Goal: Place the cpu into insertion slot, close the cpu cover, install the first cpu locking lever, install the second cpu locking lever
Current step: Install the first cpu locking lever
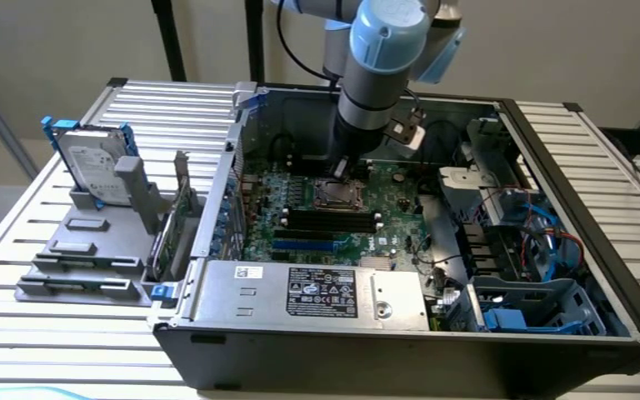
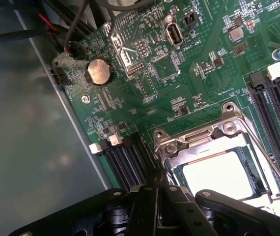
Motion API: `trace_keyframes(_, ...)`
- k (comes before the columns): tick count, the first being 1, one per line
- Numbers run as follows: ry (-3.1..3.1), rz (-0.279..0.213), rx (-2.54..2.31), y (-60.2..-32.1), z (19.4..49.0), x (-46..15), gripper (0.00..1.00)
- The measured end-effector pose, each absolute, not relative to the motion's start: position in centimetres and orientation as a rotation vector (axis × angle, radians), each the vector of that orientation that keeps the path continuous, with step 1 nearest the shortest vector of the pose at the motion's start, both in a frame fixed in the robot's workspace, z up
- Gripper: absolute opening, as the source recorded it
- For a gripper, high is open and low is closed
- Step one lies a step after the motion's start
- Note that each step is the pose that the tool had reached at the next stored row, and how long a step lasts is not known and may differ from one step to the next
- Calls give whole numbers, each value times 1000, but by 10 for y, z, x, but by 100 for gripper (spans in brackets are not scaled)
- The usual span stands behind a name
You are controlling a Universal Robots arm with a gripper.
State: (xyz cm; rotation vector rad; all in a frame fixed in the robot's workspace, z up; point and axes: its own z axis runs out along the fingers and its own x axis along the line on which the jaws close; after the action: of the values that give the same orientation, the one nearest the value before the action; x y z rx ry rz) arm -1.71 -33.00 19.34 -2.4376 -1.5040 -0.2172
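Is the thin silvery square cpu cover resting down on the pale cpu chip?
Touching. Wrist view: the silvery cpu cover lies flat over the pale cpu, its frame overlapping the chip's edges.

I see soft, even daylight outside; the computer case interior is dimmer. On the wrist view, glare whitens the cpu, and the tool looks dark and blurred.

Glossy metal cpu cover (shiny silver), matt green circuit board.
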Motion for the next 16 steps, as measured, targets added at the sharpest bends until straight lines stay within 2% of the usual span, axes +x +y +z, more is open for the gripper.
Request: trace_keyframes(16, -1500, -221, -2431, -331, 195, -16, 11)
